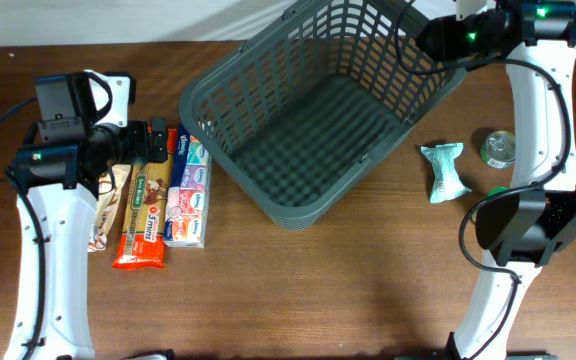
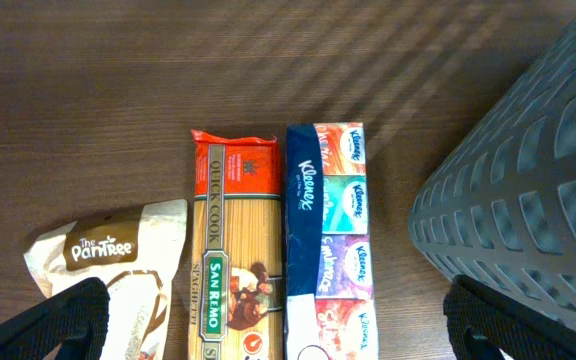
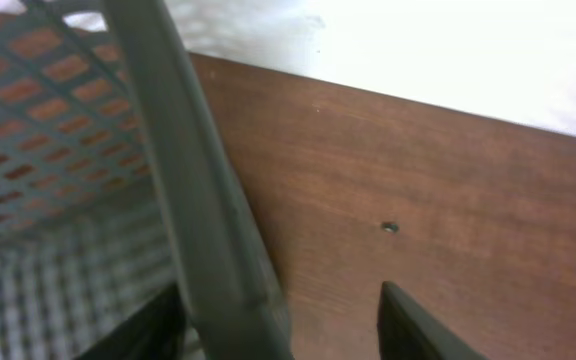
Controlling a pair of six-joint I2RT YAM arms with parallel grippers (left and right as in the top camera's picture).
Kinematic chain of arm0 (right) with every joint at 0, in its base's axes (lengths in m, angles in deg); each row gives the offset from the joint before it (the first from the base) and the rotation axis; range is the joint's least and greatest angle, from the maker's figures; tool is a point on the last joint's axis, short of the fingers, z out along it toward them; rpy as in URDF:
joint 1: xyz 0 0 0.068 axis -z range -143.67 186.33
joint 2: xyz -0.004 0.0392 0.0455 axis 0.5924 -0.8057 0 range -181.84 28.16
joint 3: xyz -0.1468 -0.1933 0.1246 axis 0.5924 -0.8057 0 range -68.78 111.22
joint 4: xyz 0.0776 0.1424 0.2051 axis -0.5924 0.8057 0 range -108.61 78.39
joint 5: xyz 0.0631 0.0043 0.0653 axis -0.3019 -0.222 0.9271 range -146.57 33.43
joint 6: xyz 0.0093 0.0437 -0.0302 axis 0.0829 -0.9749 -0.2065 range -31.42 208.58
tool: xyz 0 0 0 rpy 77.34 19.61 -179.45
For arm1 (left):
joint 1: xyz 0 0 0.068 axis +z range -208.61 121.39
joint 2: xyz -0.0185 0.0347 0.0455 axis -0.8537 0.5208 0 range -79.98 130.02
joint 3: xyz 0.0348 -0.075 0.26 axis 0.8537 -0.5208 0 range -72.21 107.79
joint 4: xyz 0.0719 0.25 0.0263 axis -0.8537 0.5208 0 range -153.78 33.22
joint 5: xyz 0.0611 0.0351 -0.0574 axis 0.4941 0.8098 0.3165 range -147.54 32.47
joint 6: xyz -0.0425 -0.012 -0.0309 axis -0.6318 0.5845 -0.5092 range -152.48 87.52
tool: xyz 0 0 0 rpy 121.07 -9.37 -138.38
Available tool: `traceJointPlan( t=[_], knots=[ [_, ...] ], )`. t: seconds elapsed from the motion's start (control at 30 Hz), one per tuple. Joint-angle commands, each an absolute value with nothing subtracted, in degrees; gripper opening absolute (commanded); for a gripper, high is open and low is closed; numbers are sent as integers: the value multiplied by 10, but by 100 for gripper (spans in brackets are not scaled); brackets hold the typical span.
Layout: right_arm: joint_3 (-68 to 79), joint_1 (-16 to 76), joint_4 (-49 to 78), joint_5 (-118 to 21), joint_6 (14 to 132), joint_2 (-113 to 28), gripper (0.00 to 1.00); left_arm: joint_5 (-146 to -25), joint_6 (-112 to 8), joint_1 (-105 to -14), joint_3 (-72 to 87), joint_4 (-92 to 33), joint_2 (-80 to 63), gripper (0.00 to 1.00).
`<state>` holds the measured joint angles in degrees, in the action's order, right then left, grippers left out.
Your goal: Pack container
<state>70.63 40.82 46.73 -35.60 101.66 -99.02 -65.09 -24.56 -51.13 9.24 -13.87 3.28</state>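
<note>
The container, a large dark grey lattice basket (image 1: 223, 150), stands at the table's back centre. It also shows in the left wrist view (image 2: 528, 200) and in the right wrist view (image 3: 198, 200). My right gripper (image 1: 430, 40) is at its far right corner. In the right wrist view its open fingers (image 3: 280, 290) straddle the thick rim, with a gap on the outer side. My left gripper (image 1: 158, 140) is open and empty (image 2: 288, 325), above a spaghetti pack (image 2: 230, 240) and a Kleenex multipack (image 2: 330, 230).
A Pantree bag (image 1: 103, 215), the spaghetti pack (image 1: 146, 215) and the Kleenex multipack (image 1: 188, 200) lie side by side left of the basket. A teal packet (image 1: 443, 170) and a small tin can (image 1: 499, 148) lie to its right. The Pantree bag also shows in the left wrist view (image 2: 108, 260).
</note>
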Motion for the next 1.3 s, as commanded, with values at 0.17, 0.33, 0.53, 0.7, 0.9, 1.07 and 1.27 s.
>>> traceJointPlan(
  t=[0.17,0.33,0.53,0.7,0.9,1.07,1.27],
  knots=[
    [717,405,489,-370,1014,-997,35,-661,-236,-509,104,-140,35,99],
    [717,405,518,-383,1000,-994,17,-661,-236,-509,104,-140,35,99],
    [717,406,573,-408,966,-976,4,-661,-236,-509,104,-140,35,99],
    [717,406,613,-438,947,-958,4,-661,-236,-509,104,-140,35,99],
    [717,417,666,-498,891,-956,4,-661,-236,-509,104,-140,35,99],
    [717,437,702,-498,861,-956,4,-661,-236,-509,104,-140,35,99],
    [717,463,737,-515,832,-955,4,-661,-236,-509,104,-140,35,99]
  ],
)
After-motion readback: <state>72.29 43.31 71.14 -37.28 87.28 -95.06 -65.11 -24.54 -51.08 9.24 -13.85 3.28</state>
